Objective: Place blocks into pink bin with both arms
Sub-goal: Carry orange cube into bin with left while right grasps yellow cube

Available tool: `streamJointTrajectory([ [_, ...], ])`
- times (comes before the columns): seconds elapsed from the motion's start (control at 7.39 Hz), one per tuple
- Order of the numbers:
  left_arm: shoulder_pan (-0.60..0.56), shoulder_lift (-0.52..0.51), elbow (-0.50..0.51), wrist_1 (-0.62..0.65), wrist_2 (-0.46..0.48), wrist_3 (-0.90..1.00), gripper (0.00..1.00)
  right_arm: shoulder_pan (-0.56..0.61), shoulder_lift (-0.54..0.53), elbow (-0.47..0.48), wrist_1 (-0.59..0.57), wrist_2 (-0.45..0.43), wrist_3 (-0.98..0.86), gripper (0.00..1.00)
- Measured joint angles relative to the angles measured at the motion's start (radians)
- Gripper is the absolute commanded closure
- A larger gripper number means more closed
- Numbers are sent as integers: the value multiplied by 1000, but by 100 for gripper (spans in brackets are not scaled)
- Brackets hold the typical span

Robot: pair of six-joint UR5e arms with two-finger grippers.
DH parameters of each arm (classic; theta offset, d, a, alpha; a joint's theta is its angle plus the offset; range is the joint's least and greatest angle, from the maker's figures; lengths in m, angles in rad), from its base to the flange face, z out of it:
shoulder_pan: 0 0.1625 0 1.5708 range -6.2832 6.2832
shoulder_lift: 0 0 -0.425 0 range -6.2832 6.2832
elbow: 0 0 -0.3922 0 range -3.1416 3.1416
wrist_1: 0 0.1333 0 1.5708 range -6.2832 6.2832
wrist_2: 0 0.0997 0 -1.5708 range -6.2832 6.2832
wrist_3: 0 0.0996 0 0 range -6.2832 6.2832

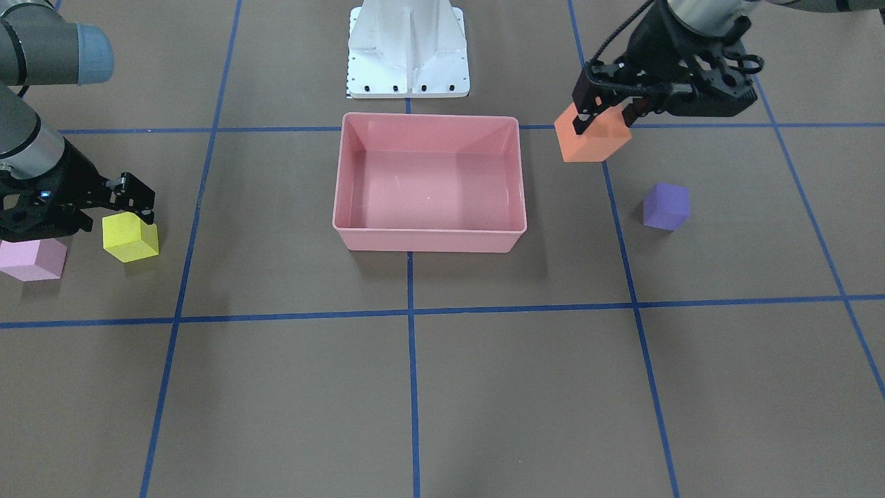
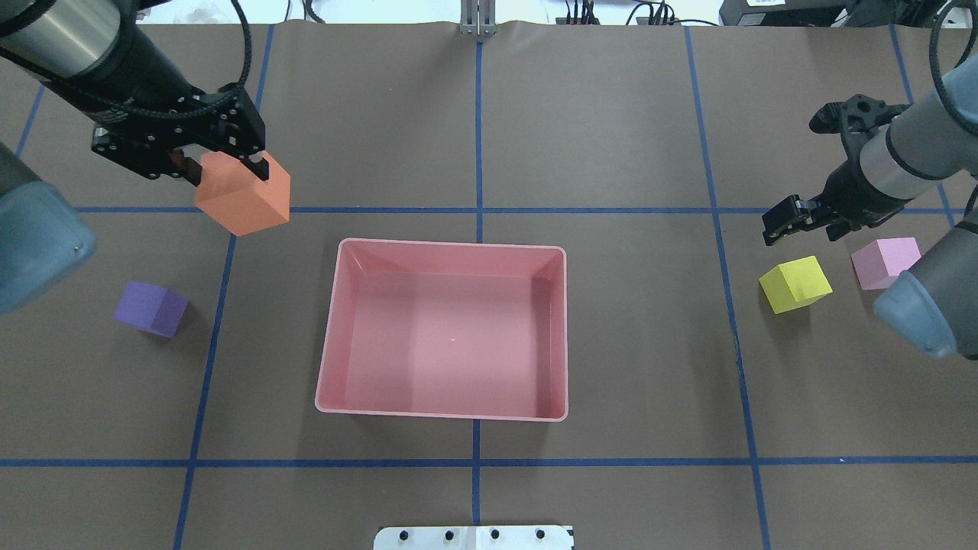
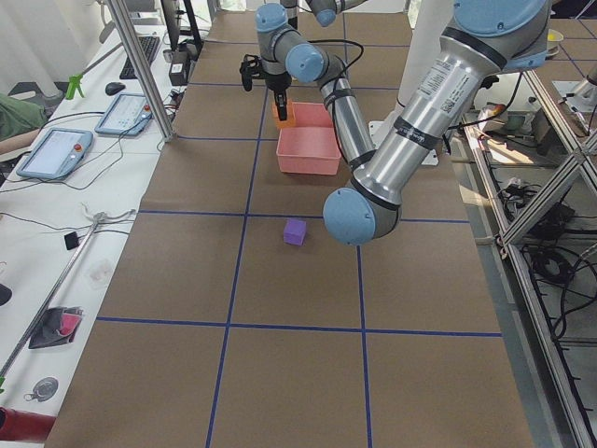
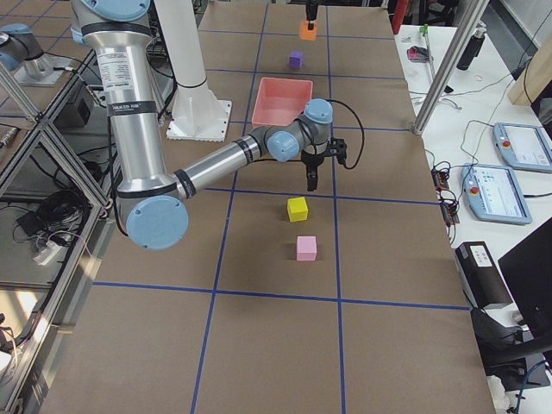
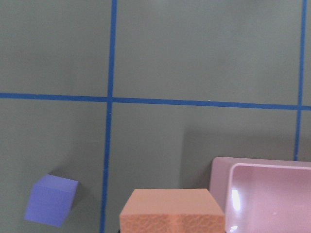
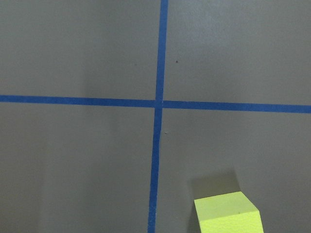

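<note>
My left gripper (image 1: 608, 119) (image 2: 228, 164) is shut on the orange block (image 1: 592, 138) (image 2: 244, 195) and holds it above the table, beside the pink bin's (image 1: 429, 241) (image 2: 451, 245) corner. The bin holds nothing. The orange block fills the bottom of the left wrist view (image 5: 172, 211). The purple block (image 1: 666, 206) (image 2: 150, 308) (image 5: 50, 200) lies on the table on that side. My right gripper (image 1: 142, 207) (image 2: 773, 229) is open and empty, just beside the yellow block (image 1: 130, 237) (image 2: 795, 284) (image 6: 227, 213). The light pink block (image 1: 31, 259) (image 2: 886, 262) sits beyond it, partly behind the right arm.
The white base pedestal (image 1: 408, 48) (image 2: 474, 538) stands on the robot's side of the bin. Blue tape lines grid the brown table. A side bench with tablets (image 3: 56, 149) runs along the operators' edge.
</note>
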Motion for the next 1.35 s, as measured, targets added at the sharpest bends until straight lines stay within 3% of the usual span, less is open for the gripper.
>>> streamJointTrajectory([
  [0.27, 162, -95, -1, 0, 124, -191, 100, -4, -39, -16, 1, -2, -108, 0],
  [0.54, 293, -128, 1, -1, 240, -273, 100, -9, -38, -50, 1, -2, -154, 0],
  [1.35, 353, -133, 9, -4, 291, -301, 100, -46, 16, -149, 1, -1, -163, 0],
])
